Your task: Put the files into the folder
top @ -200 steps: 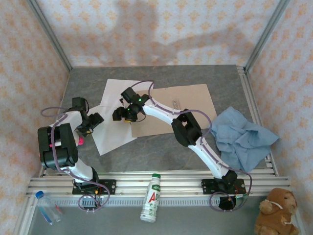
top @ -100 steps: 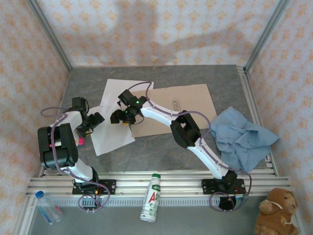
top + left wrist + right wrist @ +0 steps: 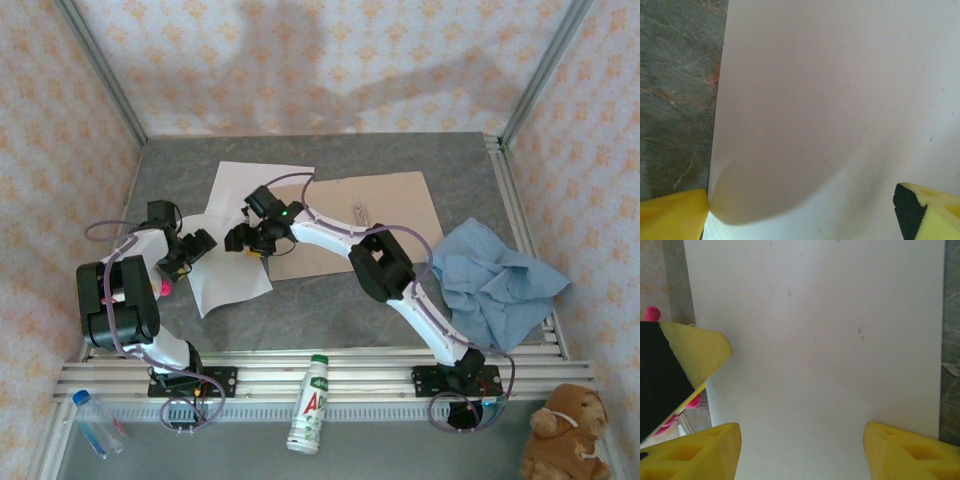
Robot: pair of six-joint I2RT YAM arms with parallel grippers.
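sheets point(image 3: 235, 285) sit under both grippers, left of the folder point(image 3: 385, 205); left gripper point(image 3: 198, 244) and right gripper point(image 3: 240, 238) spread open, gripping nothing

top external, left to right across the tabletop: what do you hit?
left claw → right claw → folder → blue cloth. White sheets skipped: they overlap both claws.
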